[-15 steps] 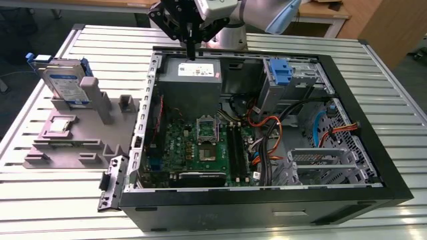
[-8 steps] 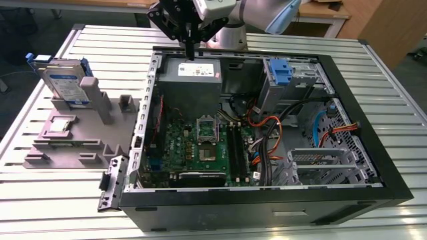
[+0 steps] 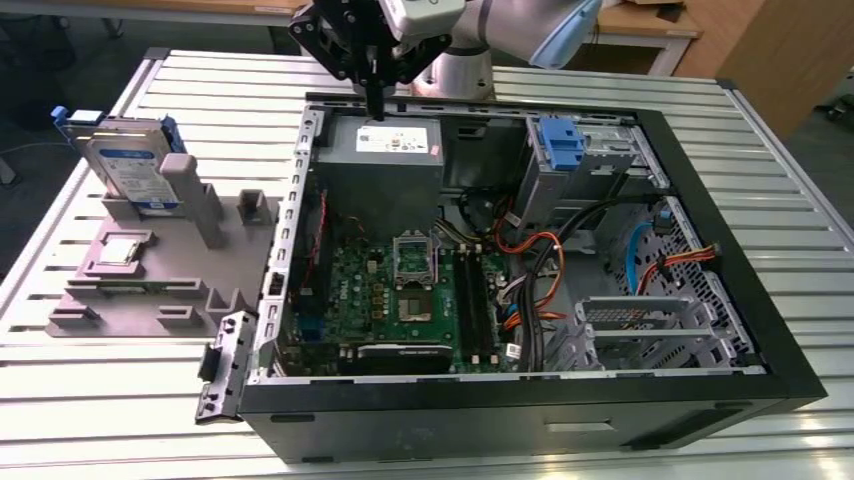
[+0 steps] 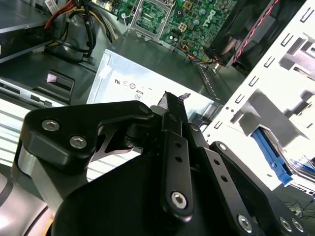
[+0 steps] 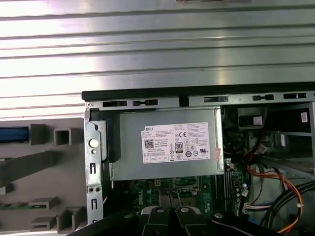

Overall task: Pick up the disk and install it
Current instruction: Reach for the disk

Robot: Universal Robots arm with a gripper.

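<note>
The disk [image 3: 130, 165] is standing upright in a slot of the grey fixture [image 3: 187, 265] on the exterior view's left, outside the case [image 3: 534, 405] and well apart from the claw [image 3: 376, 112]. The claw is hanging over the power supply [image 3: 384, 145] with its fingers pinched together, gripping nothing. The pickup is not yet begun. Done well, I judge, it is calling for a wide opening, a square approach from above and a straight lift out of the slot. Counting: one disk, one claw, one fixture, one case, one power supply.
</note>
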